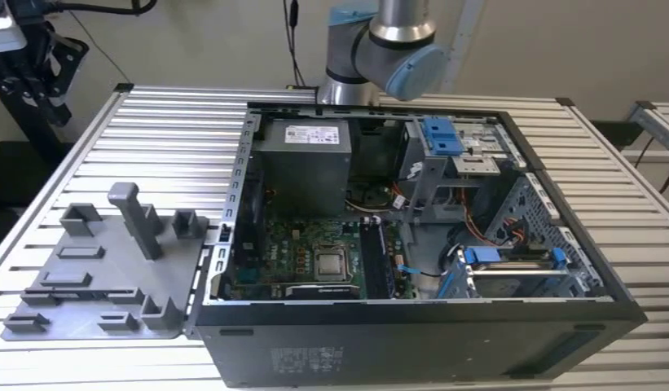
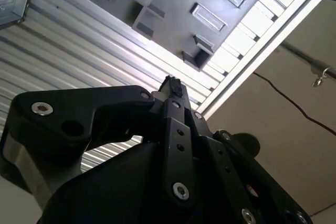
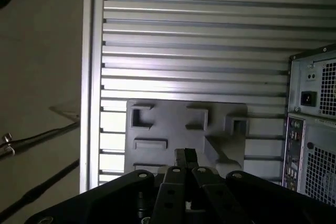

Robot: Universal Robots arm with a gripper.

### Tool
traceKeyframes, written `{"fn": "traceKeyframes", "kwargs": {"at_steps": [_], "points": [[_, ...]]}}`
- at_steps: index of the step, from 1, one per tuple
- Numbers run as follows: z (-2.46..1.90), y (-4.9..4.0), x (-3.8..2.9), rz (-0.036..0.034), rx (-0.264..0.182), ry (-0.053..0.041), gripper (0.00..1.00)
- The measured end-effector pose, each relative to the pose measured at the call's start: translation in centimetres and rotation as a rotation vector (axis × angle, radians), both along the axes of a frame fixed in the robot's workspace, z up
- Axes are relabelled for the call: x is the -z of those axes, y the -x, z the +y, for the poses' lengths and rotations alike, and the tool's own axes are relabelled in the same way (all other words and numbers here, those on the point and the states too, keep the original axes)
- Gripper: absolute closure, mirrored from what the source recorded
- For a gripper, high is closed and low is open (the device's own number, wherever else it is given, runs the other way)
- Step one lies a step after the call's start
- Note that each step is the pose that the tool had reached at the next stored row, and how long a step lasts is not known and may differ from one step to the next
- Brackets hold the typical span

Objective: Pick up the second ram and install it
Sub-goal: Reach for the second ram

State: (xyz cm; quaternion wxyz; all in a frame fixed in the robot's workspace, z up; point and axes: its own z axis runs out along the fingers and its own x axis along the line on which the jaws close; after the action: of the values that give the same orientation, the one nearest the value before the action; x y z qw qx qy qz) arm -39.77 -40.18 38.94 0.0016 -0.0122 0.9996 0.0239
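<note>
One ribbed metal table [image 1: 149, 155] carries the open computer case [image 1: 421, 326] and a grey holder plate [image 1: 106, 297] beside it, with a plain pale wall [image 1: 204, 41] and a black cable [image 1: 292, 41] behind. In the first wrist view the gripper [image 3: 185, 154] hangs over that plate, its fingers pressed together on nothing. The second ram [image 1: 376, 257] still lies in its slots on the grey holder plate.

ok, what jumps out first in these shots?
An open computer case sits on the slatted table, its green circuit board exposed. A grey holder lies beside it on the exterior view's left, and the robot arm rises behind the case.
</note>
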Motion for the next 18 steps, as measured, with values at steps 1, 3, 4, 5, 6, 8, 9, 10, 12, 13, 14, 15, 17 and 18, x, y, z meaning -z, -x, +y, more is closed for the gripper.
{"fn": "traceKeyframes", "kwargs": {"at_steps": [1, 3, 4, 5, 6, 8, 9, 10, 12, 13, 14, 15, 17, 18], "points": [[-0.14, -0.01, 0.0, 0.0, 0.0, 0.0001, 0.89], [-0.5, -0.01, 0.02, 0.0, 0.0, 0.0, 0.89], [-0.7, -0.01, 0.04, -0.0001, 0.0, 0.0, 0.89], [-0.89, -0.01, 0.04, 0.0, 0.0, 0.0001, 0.89], [-1.1, -0.01, 0.05, 0.0, 0.0, 0.0, 0.89], [-1.54, -0.01, 0.07, -0.0001, 0.0, 0.0, 0.89], [-1.75, -0.01, 0.08, 0.0, 0.0, 0.0, 0.89], [-2.01, -0.01, 0.09, -0.0001, 0.0, 0.0, 0.89], [-2.46, -0.01, 0.1, 0.0, 0.0, 0.0, 0.89], [-2.71, -0.01, 0.12, -0.0001, 0.0, 0.0, 0.89], [-2.95, -0.01, 0.12, 0.0, 0.0, 0.0, 0.89], [-3.18, -0.01, 0.13, 0.0, 0.0, 0.0, 0.89], [-3.71, -0.01, 0.14, -0.0001, 0.0, 0.0, 0.89], [-3.96, -0.01, 0.15, -0.0001, 0.0, 0.0, 0.89]]}}
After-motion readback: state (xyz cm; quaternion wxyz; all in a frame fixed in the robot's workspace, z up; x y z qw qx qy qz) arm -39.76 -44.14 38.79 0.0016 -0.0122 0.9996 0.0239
